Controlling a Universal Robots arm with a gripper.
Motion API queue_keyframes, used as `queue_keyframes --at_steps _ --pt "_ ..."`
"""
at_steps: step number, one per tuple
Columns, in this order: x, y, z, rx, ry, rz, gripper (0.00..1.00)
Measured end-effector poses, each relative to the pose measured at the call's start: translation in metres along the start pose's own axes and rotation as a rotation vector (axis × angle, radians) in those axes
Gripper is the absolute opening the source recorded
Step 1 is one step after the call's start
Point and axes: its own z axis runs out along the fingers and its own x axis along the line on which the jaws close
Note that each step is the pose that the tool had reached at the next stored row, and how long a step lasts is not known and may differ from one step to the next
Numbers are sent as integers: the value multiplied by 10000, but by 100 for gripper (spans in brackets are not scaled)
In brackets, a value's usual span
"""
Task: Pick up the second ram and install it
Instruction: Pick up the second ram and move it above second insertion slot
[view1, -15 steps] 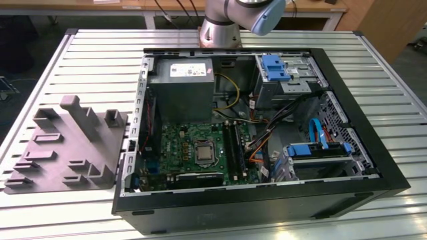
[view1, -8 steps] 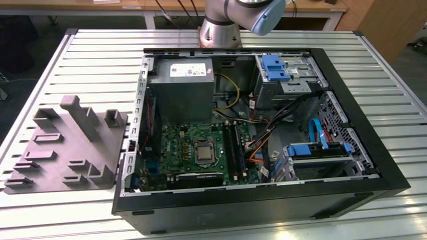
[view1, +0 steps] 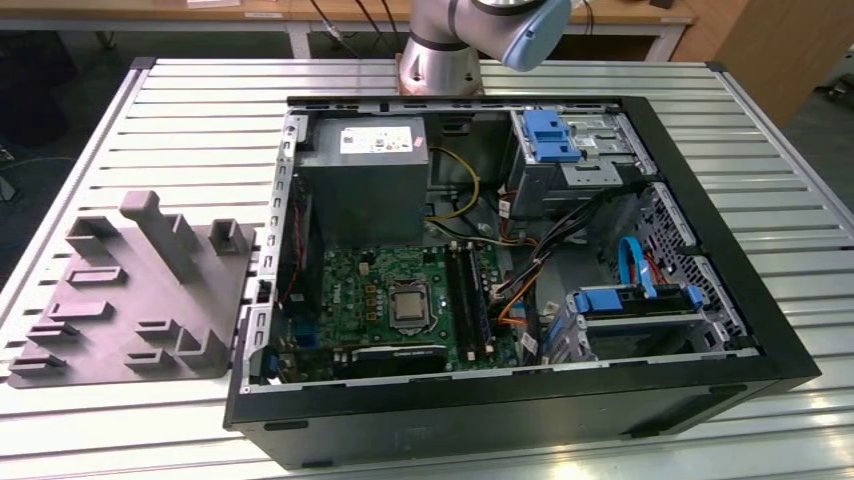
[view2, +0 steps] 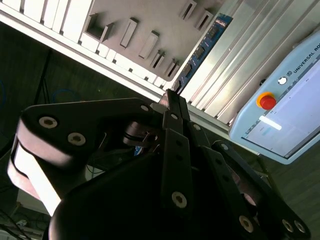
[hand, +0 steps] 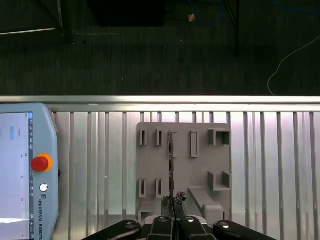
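One slim blue strip, the second ram (hand: 171, 160), stuck straight out from the tips of the jaws, which were pinched tight on its end. Far beyond the jaws lay a grey tray (hand: 200, 165) on the slatted surface (hand: 280, 165).

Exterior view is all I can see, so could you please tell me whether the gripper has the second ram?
Observer: Yes, in both wrist views the gripper is closed on the second ram, which projects forward from it.
Operator: Thank you; what lies beyond it?
Observer: In the first wrist view, the grey fixture tray on the slatted table, with a teach pendant beside it.
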Motion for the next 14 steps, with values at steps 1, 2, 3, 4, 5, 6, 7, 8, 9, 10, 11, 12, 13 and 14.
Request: queue_keyframes --at_steps 1,2,3,4,5,6,7,8,9,10,11,12,13,14 --pt "0 0 -1 0 0 0 11" --pt "0 0 -6 -2 1 0 11" --pt "0 0 -10 -2 1 0 11" --pt "0 1 -12 0 0 0 11" --pt "0 1 -12 0 0 0 11" --pt "0 0 -12 1 -1 0 11" --pt "0 0 -12 1 -1 0 11" --pt "0 0 -12 1 -1 0 11" --pt "0 1 -13 1 0 0 11" --pt "0 1 -13 0 0 0 11" --pt "0 0 -13 0 0 0 11" --pt "0 0 -13 1 0 0 11" --pt "0 -3 -13 0 0 -1 11" --pt "-1 -15 -14 0 0 -1 11"
